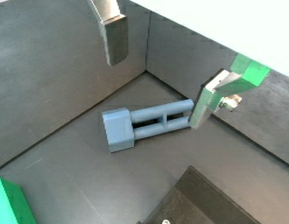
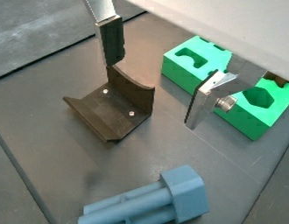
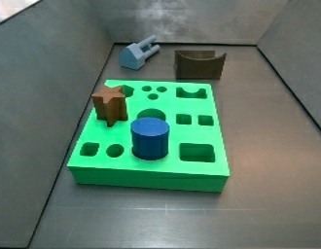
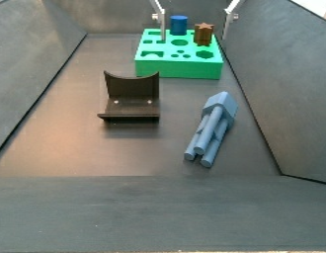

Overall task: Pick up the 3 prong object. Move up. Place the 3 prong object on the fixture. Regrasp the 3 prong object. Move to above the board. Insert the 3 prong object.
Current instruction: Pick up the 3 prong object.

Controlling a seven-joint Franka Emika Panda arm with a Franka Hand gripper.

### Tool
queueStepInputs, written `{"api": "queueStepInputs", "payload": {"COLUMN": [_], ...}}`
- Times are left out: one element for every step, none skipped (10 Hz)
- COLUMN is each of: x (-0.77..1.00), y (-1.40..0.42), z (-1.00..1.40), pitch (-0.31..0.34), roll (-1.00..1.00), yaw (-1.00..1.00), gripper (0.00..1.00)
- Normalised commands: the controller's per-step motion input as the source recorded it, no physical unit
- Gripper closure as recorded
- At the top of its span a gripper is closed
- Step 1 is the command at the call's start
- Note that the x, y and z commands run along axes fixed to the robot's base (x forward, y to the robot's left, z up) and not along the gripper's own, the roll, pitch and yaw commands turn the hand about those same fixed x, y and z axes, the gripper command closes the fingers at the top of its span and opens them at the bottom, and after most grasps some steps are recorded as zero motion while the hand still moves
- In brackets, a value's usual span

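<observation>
Your gripper [image 1: 158, 74] hangs above the floor with its jaws spread wide and nothing between them; its flat silver fingers [image 2: 109, 39] show in both wrist views, and only their tips reach the top edge of a side view [image 4: 193, 10]. The 3 prong object [image 1: 144, 123], light grey-blue, lies flat on the dark floor [image 4: 73, 128], untouched, its prongs running level along the surface; you find it near the back wall in a side view [image 3: 138, 52], and to the side of the fixture in a side view [image 4: 210, 126]. The fixture [image 2: 112, 107], dark brown with a curved notch in its top, stands upright on the floor, apart from the piece and near the board. The board [image 3: 202, 156], bright green, lies flat and carries a dark blue cylinder [image 3: 150, 135] and a brown star-shaped peg [image 3: 111, 104], each seated upright in a hole.
</observation>
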Motion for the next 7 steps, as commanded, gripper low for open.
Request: {"api": "queueStepInputs", "payload": {"x": [-0.05, -0.09, -0.13, -0.14, -0.2, -0.24, -0.18], "y": [0.04, 0.1, 0.17, 0.22, 0.23, 0.23, 0.23], "z": [-0.11, -0.17, -0.25, -0.33, -0.36, -0.39, -0.37], "pitch": [-0.027, -0.034, -0.043, -0.04, -0.054, -0.07, -0.071], "roll": [0.0, 0.0, 0.0, 0.0, 0.0, 0.0, -0.02], "yaw": [0.0, 0.0, 0.0, 0.0, 0.0, 0.0, 0.0], "gripper": [0.0, 0.0, 0.0, 0.0, 0.0, 0.0, 0.0]}}
